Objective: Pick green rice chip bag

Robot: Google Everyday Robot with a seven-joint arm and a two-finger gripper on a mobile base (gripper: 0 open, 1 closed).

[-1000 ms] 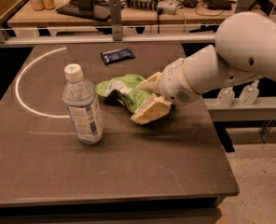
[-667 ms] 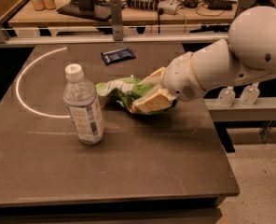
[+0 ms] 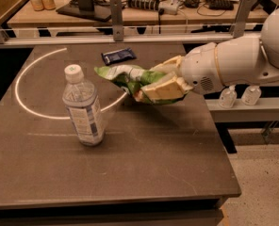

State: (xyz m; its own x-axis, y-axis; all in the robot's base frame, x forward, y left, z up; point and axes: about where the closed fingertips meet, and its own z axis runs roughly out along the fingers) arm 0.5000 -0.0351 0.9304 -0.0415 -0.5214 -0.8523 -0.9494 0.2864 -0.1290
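The green rice chip bag [image 3: 125,76] is lime green with white panels. It is held clear of the dark table [image 3: 144,164], just right of the table's middle. My gripper [image 3: 160,81] comes in from the right on a white arm and is shut on the bag's right end. Its cream fingers [image 3: 164,89] pinch the bag from both sides. The bag's left end sticks out free toward the water bottle.
A clear water bottle [image 3: 83,107] with a white cap stands upright left of the bag. A small dark blue wrapper [image 3: 118,55] lies near the table's far edge. A white arc [image 3: 24,76] is marked on the tabletop. A metal rail [image 3: 116,29] and a cluttered desk are behind.
My gripper has lifted the bag up off the table and a little away from the camera. The bottle and wrapper have not moved.
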